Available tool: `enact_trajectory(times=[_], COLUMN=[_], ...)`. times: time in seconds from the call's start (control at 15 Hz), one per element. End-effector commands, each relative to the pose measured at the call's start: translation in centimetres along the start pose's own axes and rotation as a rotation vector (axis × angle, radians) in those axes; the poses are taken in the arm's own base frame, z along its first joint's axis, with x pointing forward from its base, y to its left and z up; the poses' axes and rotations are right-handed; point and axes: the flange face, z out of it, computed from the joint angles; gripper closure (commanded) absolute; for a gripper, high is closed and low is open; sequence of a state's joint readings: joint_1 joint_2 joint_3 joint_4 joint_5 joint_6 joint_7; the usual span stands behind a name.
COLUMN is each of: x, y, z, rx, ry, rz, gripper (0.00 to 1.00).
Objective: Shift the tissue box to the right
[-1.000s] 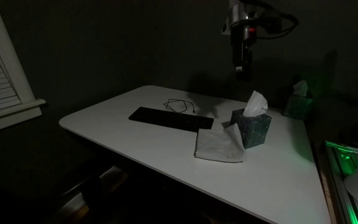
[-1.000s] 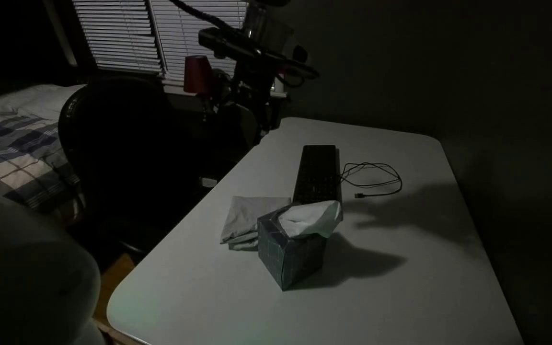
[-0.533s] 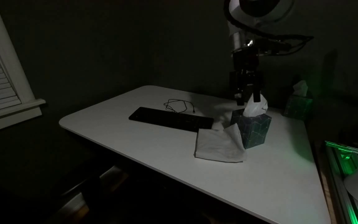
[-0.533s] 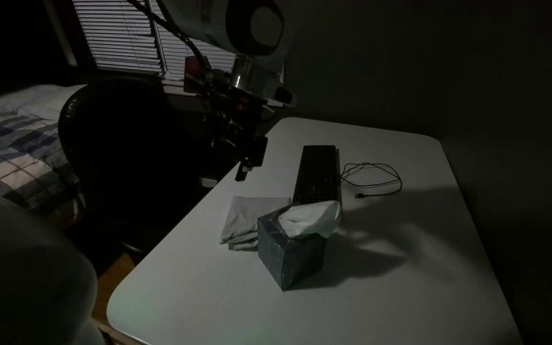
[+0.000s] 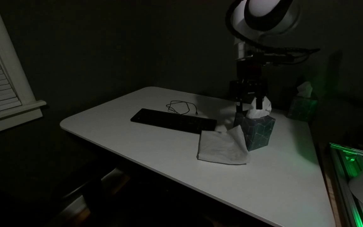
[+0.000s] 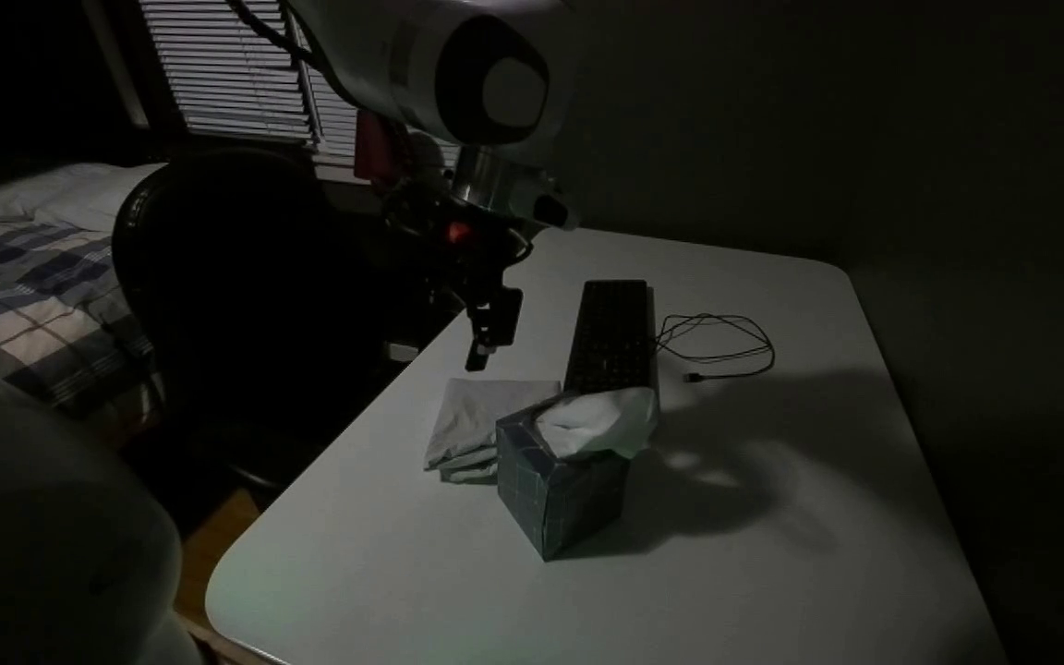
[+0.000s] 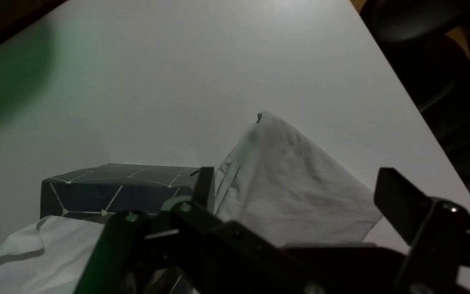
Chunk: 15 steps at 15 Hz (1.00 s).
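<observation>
The tissue box [image 5: 259, 134] is a dark teal-grey cube with pale lines and a white tuft. It stands upright on the white table and also shows in an exterior view [image 6: 562, 494] and at the lower left of the wrist view [image 7: 116, 194]. My gripper [image 5: 249, 106] is open and empty, above table height near the tuft. In an exterior view the gripper [image 6: 477, 358] hangs up and left of the box, above the cloth. In the wrist view the gripper's [image 7: 296, 185] left finger overlaps the box's side edge; the rest of that side is hidden.
A folded grey cloth [image 5: 222, 147] lies against the box and shows between the fingers in the wrist view [image 7: 300, 188]. A black keyboard [image 5: 173, 120] and its cable lie behind the cloth. Another, green-tinted tissue box [image 5: 302, 108] stands at the far right. A dark chair [image 6: 227, 314] stands beside the table.
My gripper has come down toward the box and cloth. The wrist has turned, so both spread fingers show in an exterior view. The box and cloth have not moved.
</observation>
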<state>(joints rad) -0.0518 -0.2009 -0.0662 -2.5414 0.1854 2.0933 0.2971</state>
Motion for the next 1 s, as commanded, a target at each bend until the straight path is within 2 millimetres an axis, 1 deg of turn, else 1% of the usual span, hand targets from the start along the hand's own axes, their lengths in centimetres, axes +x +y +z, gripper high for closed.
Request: enact_trajectory(times=[0.0,0.07,0.13,0.33,0.67,0.93], x=[1.2,1.9,2.6,4.1,5.4,6.6], y=[1.2,1.8,2.0,2.9,2.5,2.4], z=[-0.1,-0.3,-0.4,0.2,0.8,2.1], rx=[-0.031,-0.077,-0.085,-0.118,-0.112,-0.102], ry=[0.041,0.097,0.119,0.153,0.165,0.146], rz=[0.069,0.097,0.121,0.178,0.207,0.214], gripper=[0.0,0.0,0.0,0.0,0.0,0.0])
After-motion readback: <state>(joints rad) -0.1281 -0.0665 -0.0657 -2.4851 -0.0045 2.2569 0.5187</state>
